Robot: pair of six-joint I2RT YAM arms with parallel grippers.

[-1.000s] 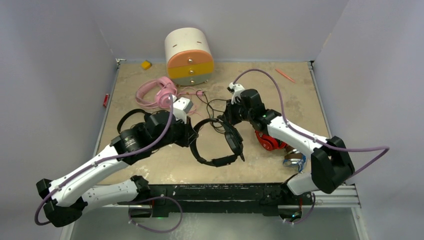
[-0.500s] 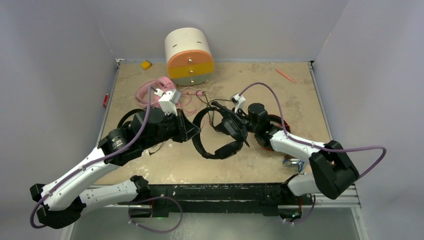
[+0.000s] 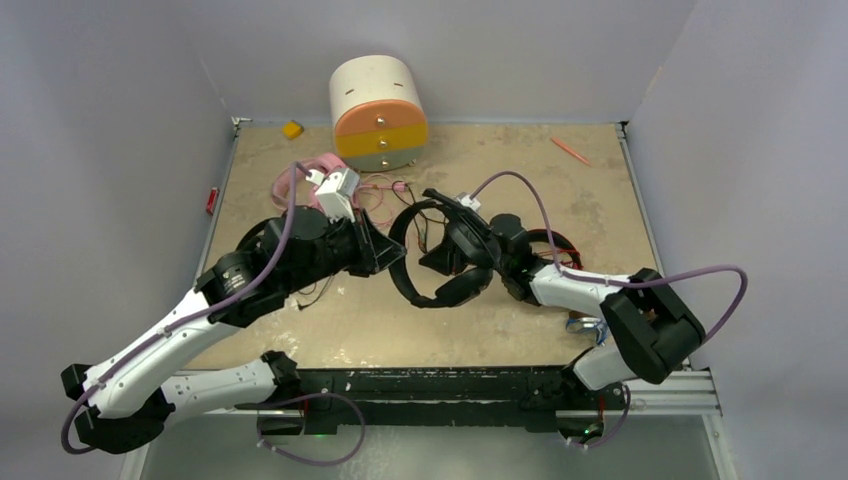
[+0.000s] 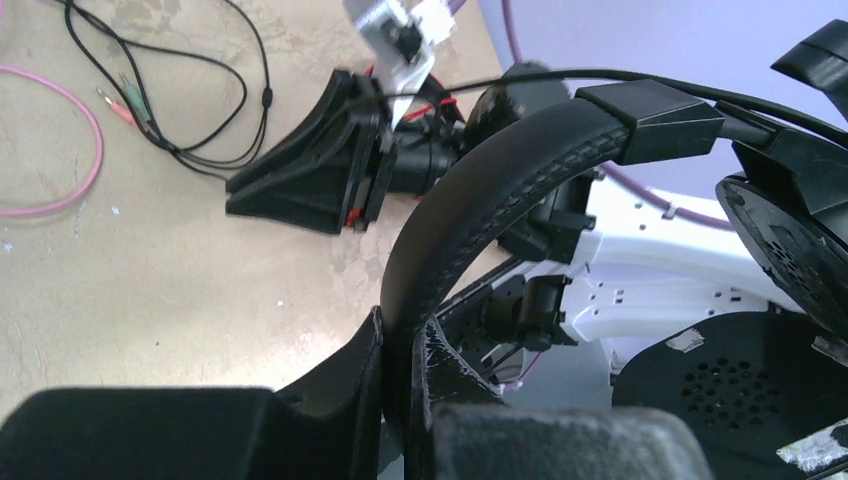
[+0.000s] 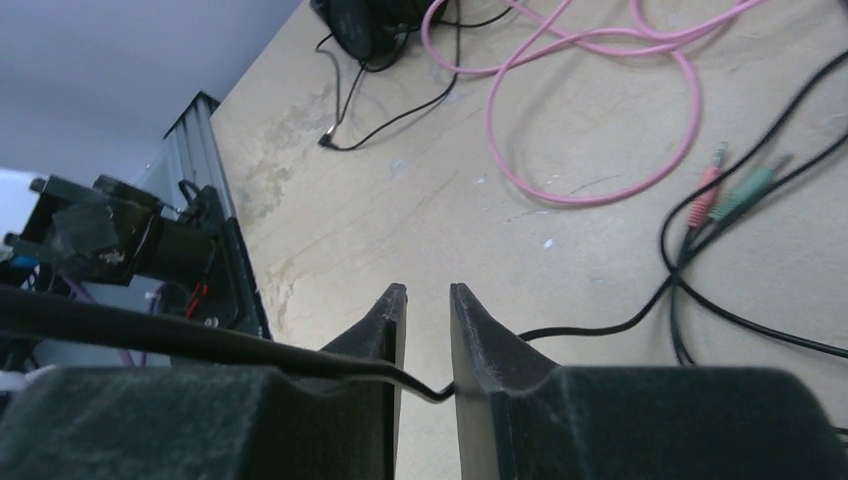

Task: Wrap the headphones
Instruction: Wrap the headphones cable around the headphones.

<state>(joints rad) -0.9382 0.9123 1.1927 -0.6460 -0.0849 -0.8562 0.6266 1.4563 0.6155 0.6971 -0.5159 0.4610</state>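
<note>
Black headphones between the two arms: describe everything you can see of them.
The black headphones have a wide, ribbed padded headband, plastic end pieces and a mesh-faced ear cup. The left gripper is clamped on the headband, which arches up from its fingers. A thin black cable, apparently theirs, runs into the gap between the right gripper's nearly closed fingers.

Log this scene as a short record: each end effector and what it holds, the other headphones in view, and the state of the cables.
left end effector: shut on the headband of the black headphones
right end effector: closing on the thin black cable running across its fingers
pink headphones: on the table beyond the left arm
pink cable: loose loops on the table, not wrapped
red headphones: mostly hidden under the right arm
drawer box: at the far edge
</note>
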